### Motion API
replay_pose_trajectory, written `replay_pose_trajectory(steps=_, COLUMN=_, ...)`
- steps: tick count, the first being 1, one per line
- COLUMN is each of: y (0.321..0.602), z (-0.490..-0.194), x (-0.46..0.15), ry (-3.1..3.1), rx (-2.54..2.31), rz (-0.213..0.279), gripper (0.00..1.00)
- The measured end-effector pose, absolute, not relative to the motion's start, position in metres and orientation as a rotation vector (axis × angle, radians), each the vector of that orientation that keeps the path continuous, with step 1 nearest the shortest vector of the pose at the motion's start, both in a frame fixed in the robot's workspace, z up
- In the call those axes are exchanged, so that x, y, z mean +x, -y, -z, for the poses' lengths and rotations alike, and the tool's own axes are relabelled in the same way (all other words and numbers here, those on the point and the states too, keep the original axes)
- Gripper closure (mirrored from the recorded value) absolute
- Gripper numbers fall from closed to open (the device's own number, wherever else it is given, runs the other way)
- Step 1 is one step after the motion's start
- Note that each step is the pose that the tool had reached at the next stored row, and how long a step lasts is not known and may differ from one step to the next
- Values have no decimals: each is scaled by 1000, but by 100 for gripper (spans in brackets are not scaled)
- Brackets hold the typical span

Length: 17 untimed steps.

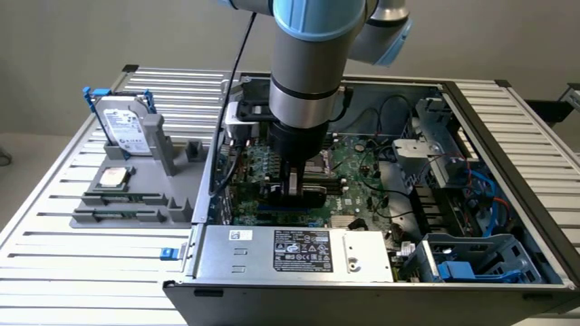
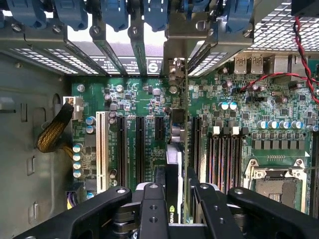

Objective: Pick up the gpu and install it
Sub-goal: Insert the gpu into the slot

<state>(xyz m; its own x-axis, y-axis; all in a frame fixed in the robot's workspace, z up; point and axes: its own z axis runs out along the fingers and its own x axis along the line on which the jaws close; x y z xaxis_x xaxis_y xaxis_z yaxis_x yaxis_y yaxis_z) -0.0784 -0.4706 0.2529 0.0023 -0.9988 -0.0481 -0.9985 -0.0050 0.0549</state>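
My gripper [image 1: 295,182] reaches down into the open computer case [image 1: 507,136] over the green motherboard [image 1: 358,170]. It is shut on the gpu [image 2: 173,164], which stands edge-on between the black fingers [image 2: 151,206] with its glossy black shroud showing a green logo. The card's silver end bracket [image 2: 175,55] lines up with the rear slot openings of the case. Its lower edge runs along the gap among the black expansion slots [image 2: 140,149]; whether it is seated in a slot I cannot tell. In the exterior view the gpu [image 1: 303,197] shows as a dark block just under the wrist.
A grey fixture [image 1: 136,204] at the exterior view's left holds a silver hard drive with blue frame [image 1: 127,125] and a small flat silver CPU [image 1: 113,178]. The power supply [image 1: 299,251] fills the case front. A braided yellow cable [image 2: 52,132], memory slots [image 2: 224,154] and CPU socket [image 2: 281,184] flank the card.
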Motion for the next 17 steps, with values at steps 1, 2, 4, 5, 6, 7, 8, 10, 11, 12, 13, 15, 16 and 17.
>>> replay_pose_trajectory(steps=1, y=471, z=-253, x=-78, ry=2209, rx=2224, rz=114, gripper=73)
replay_pose_trajectory(steps=2, y=471, z=-253, x=-78, ry=2205, rx=2227, rz=114, gripper=73)
replay_pose_trajectory(steps=4, y=471, z=-252, x=-78, ry=2201, rx=2232, rz=114, gripper=73)
replay_pose_trajectory(steps=5, y=471, z=-252, x=-78, ry=2201, rx=2232, rz=114, gripper=73)
replay_pose_trajectory(steps=6, y=471, z=-252, x=-78, ry=2201, rx=2232, rz=115, gripper=73)
replay_pose_trajectory(steps=7, y=471, z=-252, x=-78, ry=2201, rx=2232, rz=115, gripper=73)
replay_pose_trajectory(steps=8, y=471, z=-252, x=-78, ry=2201, rx=2233, rz=116, gripper=73)
replay_pose_trajectory(steps=10, y=470, z=-252, x=-78, ry=2201, rx=2233, rz=118, gripper=73)
replay_pose_trajectory(steps=11, y=470, z=-251, x=-78, ry=2201, rx=2233, rz=120, gripper=73)
replay_pose_trajectory(steps=12, y=470, z=-251, x=-78, ry=2202, rx=2232, rz=121, gripper=73)
replay_pose_trajectory(steps=13, y=470, z=-251, x=-78, ry=2202, rx=2231, rz=123, gripper=73)
replay_pose_trajectory(steps=15, y=470, z=-251, x=-78, ry=2207, rx=2225, rz=127, gripper=73)
replay_pose_trajectory(steps=16, y=470, z=-251, x=-78, ry=2210, rx=2220, rz=129, gripper=73)
replay_pose_trajectory(steps=17, y=470, z=-251, x=-78, ry=2215, rx=2215, rz=131, gripper=73)
